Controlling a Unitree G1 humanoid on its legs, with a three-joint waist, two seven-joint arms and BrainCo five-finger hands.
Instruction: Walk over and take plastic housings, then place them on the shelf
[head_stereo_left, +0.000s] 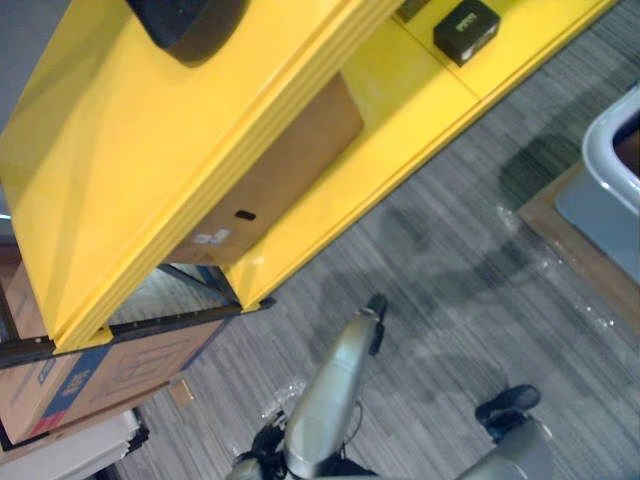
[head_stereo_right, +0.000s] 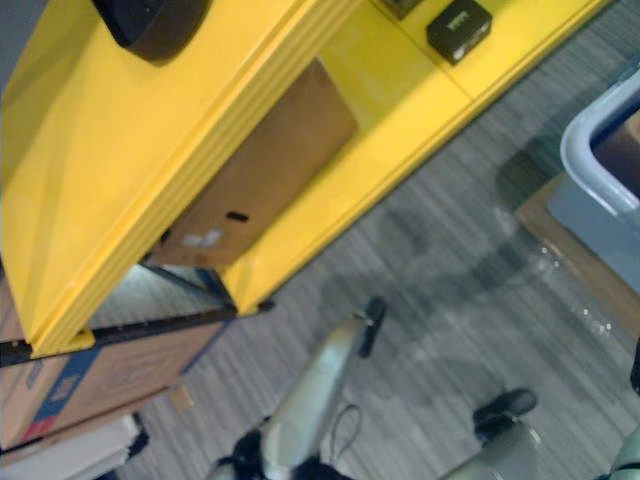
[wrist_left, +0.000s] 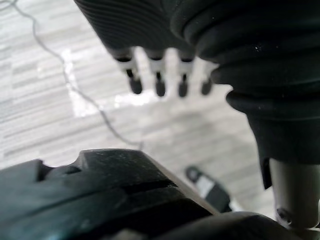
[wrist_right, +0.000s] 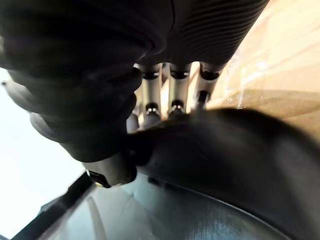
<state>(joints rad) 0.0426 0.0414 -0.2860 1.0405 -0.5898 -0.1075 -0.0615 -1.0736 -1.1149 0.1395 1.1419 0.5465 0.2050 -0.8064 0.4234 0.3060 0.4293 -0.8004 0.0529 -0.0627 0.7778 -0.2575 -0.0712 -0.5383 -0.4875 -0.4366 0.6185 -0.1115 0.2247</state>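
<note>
A yellow shelf (head_stereo_left: 150, 150) slants over the carpet (head_stereo_left: 480, 280), with a cardboard box (head_stereo_left: 290, 160) inside it. A black rounded plastic housing (head_stereo_left: 190, 25) sits on its top board and a small black box (head_stereo_left: 465, 30) on a lower one. The left hand (wrist_left: 159, 86) hangs straight-fingered and empty. The right hand (wrist_right: 176, 92) has its fingertips hidden, so I cannot tell its grip.

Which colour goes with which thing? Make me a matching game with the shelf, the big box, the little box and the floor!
Things:
1. shelf
2. big cardboard box
3. little box
4. floor

Colours:
a. grey
b. black
c. yellow
d. brown

Pairs: 1-c, 2-d, 3-b, 4-a
</note>
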